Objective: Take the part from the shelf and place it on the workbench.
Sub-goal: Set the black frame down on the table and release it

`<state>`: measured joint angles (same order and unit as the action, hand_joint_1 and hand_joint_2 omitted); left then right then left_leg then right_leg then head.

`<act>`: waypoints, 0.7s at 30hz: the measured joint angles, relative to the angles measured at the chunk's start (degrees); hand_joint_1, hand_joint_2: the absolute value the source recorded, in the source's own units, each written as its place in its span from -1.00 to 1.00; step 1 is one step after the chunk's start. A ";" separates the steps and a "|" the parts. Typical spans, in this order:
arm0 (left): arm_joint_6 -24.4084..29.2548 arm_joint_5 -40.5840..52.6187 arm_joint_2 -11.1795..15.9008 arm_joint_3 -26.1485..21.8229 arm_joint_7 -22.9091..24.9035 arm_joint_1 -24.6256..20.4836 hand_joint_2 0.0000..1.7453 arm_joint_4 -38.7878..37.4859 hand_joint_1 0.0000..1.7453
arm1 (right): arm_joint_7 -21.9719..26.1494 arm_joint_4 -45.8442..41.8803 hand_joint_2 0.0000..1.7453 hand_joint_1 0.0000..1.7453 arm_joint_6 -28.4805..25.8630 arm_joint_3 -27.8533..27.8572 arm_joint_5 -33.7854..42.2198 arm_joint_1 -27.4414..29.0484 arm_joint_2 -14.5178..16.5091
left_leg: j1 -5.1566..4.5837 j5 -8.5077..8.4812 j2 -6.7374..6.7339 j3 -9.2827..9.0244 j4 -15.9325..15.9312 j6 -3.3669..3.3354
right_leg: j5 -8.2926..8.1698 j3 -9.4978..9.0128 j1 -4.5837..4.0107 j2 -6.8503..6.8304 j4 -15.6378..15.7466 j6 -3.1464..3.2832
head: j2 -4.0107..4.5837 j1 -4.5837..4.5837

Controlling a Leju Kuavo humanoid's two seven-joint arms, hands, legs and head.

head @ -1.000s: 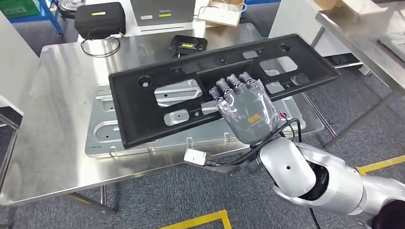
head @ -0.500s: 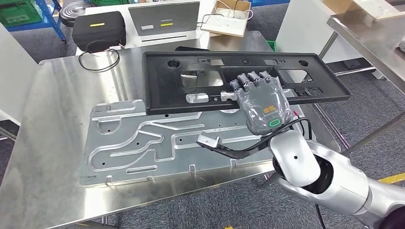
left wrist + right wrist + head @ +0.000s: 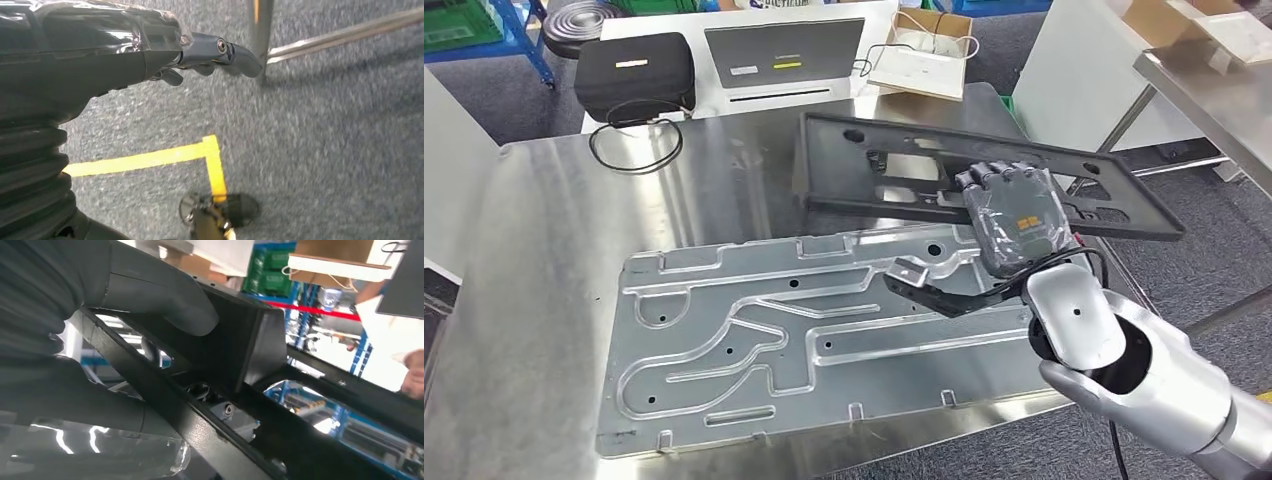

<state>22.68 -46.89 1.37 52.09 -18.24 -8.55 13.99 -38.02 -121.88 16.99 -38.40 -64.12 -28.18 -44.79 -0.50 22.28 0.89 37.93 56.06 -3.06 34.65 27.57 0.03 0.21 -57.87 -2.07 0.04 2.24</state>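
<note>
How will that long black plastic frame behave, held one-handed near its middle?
Probably stiff: the black frame stays straight though only the right hand grips it. Likely light for its size, being thin with many cutouts. Its length may make it swing or tilt.

The counter [image 3: 544, 250] is made of brushed stainless steel, with soft, streaky reflections. On it a stamped metal plate [image 3: 754, 340] is seen, bare and silvery, with a dull satin sheen. The part [image 3: 904, 175] looks like black moulded plastic, matt and finely textured. The right hand [image 3: 1014, 220] is covered in glossy dark grey plastic, and its arm [image 3: 1144, 380] is finished in smooth silver. A matt black fabric case [image 3: 634, 65] lies past the far edge. The floor [image 3: 325, 150] is covered with rough grey carpet.
</note>
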 joint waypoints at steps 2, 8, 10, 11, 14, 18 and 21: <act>0.35 0.01 -0.01 -0.01 0.20 -0.03 1.00 -0.01 -1.00 | -0.01 0.66 1.00 1.00 -1.36 1.51 2.32 1.51 -0.63 | -0.03 0.91 -0.06 -1.04 -0.09 -0.35 | 3.05 4.81 0.00 0.00 -8.36 -0.49 | 0.00 0.39; 1.21 0.37 -0.13 -0.01 0.98 -0.25 1.00 -0.01 -1.00 | 0.11 3.11 1.00 1.00 -2.63 3.28 6.63 3.44 -1.03 | -0.23 3.84 -0.09 -4.71 -0.17 0.03 | -7.63 6.29 -0.16 0.02 -1.05 -0.01 | 0.00 0.69; 1.41 0.45 -0.23 -0.01 1.31 -0.50 1.00 -0.01 -1.00 | 0.16 3.83 1.00 1.00 -2.58 3.40 7.06 3.40 -1.05 | -0.40 4.42 -0.18 -4.99 -0.15 0.27 | -9.37 4.95 -0.36 0.05 2.82 0.39 | 0.00 0.60; 1.49 0.46 -0.28 -0.01 1.40 -0.61 1.00 -0.01 -1.00 | 0.18 4.15 1.00 1.00 -2.57 3.40 7.22 3.39 -1.03 | -0.53 4.55 -0.31 -4.93 -0.07 0.15 | -9.13 4.77 -0.41 0.07 3.20 0.43 | 0.00 0.51; 1.72 0.45 -0.43 -0.01 1.51 -0.72 1.00 -0.01 -1.00 | 0.22 4.92 1.00 1.00 -2.58 3.42 7.54 3.39 -0.98 | -0.78 4.73 -0.89 -4.89 -0.06 -0.35 | -8.63 4.59 -0.34 0.16 3.74 0.34 | 0.00 0.36; 2.17 0.10 -0.54 -0.01 1.81 -0.89 1.00 -0.01 -1.00 | 0.23 5.74 1.00 1.00 -2.61 3.17 8.00 3.36 -0.89 | -0.91 4.80 -1.03 -4.95 -0.17 -0.30 | -8.46 4.57 -0.30 0.04 3.80 0.23 | 0.00 0.26; 2.33 -0.07 -0.55 -0.01 2.07 -0.88 1.00 -0.01 -1.00 | 0.23 6.30 1.00 1.00 -2.59 2.80 8.05 3.35 -0.53 | -1.01 4.80 -0.93 -4.91 -0.19 -0.30 | -8.30 4.56 -0.27 -0.25 3.80 0.15 | 0.00 0.26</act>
<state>25.01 -46.97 0.82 52.09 -16.17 -9.42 13.99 -37.79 -115.58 14.39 -35.59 -56.07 -24.83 -45.33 -1.51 27.08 -0.03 33.02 55.86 -3.36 26.35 32.13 -0.24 -0.04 -54.07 -1.91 0.04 2.50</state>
